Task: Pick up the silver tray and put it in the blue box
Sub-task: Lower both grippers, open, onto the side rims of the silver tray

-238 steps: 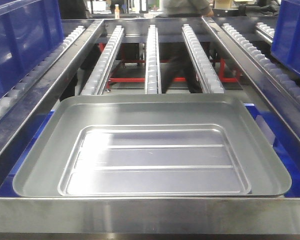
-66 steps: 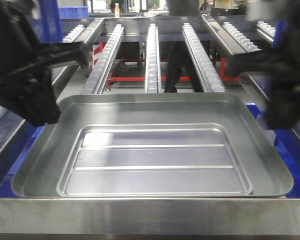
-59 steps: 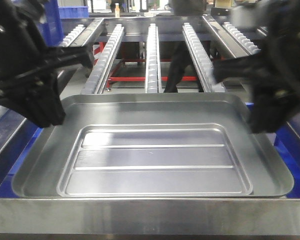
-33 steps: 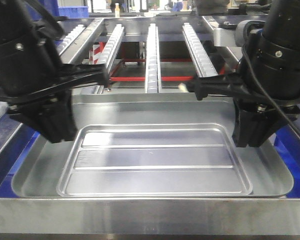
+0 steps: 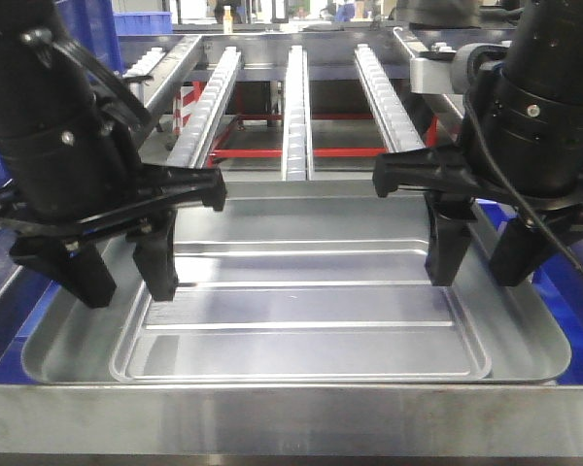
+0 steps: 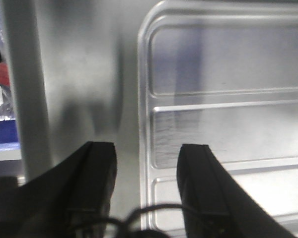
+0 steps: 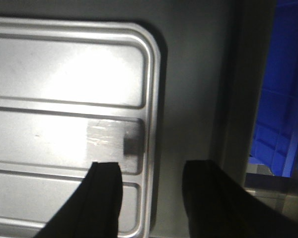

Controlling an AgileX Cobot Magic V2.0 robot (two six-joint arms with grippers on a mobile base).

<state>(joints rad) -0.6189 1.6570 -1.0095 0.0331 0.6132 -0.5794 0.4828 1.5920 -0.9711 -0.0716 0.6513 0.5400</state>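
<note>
A large silver tray [image 5: 301, 325] of brushed metal fills the middle of the front view. It is shallow and rectangular, with rounded corners, a flared rim and a recessed centre panel crossed by two long raised ridges. It lies flat. A blue box [image 5: 575, 291] shows just past the tray's left and right rims, lower down. Beyond the tray's far rim run white roller rails [image 5: 297, 107]. A steel bar [image 5: 291, 417] crosses just in front of its near rim.

The left gripper [image 5: 119, 277] hangs over the tray's left side, jaws spread and holding nothing, one finger over the flat border and one over the recessed panel. The right gripper [image 5: 483, 257] does likewise over the tray's right side, also spread and holding nothing.
</note>
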